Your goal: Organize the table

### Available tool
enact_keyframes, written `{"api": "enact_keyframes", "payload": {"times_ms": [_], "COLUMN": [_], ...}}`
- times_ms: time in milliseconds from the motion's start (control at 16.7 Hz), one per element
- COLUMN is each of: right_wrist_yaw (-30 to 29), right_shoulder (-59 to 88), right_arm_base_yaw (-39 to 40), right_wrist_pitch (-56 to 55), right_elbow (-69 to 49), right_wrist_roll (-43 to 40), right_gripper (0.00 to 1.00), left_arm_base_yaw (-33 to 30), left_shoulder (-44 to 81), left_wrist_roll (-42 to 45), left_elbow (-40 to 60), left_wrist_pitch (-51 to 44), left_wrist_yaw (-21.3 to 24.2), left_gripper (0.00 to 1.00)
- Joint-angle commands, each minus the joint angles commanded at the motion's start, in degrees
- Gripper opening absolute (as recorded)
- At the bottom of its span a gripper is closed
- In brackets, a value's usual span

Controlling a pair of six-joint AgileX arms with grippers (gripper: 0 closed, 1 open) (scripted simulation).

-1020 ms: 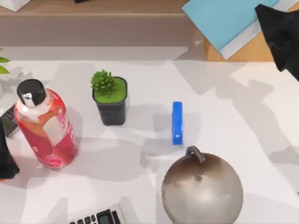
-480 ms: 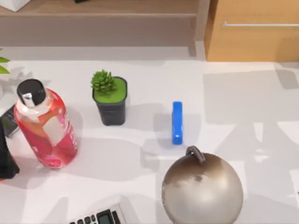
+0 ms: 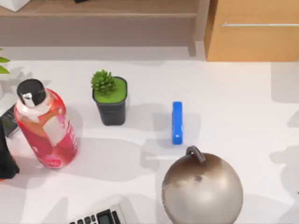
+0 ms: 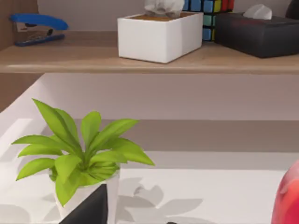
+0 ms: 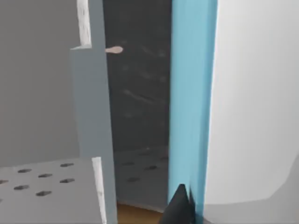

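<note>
- The left end effector sits low over the left side of the bench, near a leafy green plant in a white pot. Only a dark tip of it shows, and I cannot tell how far open it is or whether it holds anything.
- The right end effector shows as a dark tip against the edge of a light-blue flat panel. I cannot tell its opening or whether it has hold of the panel.
- At the near edge lies a grey calculator with dark keys. Its key markings are too small to read.
- Beside it to the right stands a dull metallic sphere with a small loop handle.
- On the left stands a red translucent bottle with a black cap. Its pale label has no readable writing.
- A small dark flat device lies clear of the bottle, behind it at the left edge.
- A bright blue narrow bar lies mid-bench, just beyond the sphere.
- A spiky green succulent in a black square pot stands upright left of the bar.
- The smooth white bench spreads under all of these, crossed by soft grey shadows.
- Behind it runs a brown wooden shelf holding a blue stapler, a white tissue box, a multicoloured puzzle cube and a black tissue box.
- An orange-wood drawer unit with a metal bar handle stands at the far right.
</note>
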State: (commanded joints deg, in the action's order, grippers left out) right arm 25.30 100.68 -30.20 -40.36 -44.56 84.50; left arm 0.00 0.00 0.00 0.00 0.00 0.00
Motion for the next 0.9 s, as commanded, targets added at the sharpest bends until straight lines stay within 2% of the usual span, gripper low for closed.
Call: {"api": "enact_keyframes", "payload": {"times_ms": [240, 900], "right_wrist_yaw": [1.72, 0.58], "right_shoulder": [6.50, 10.01], "right_arm_base_yaw": [0.07, 1.80], "right_wrist_pitch": [1.24, 1.71], "right_elbow": [-6.78, -11.28], "right_wrist_roll": [-1.91, -1.67], "right_gripper": [0.00, 0.00], "left_arm_base_yaw": [0.00, 0.00], "left_shoulder": [0.00, 0.00], "left_wrist_roll": [0.00, 0.00], "left_elbow": [0.00, 0.00], "left_wrist_pitch": [0.00, 0.00], "left_wrist_yaw": [0.00, 0.00], "left_gripper": [1.00, 1.00]}}
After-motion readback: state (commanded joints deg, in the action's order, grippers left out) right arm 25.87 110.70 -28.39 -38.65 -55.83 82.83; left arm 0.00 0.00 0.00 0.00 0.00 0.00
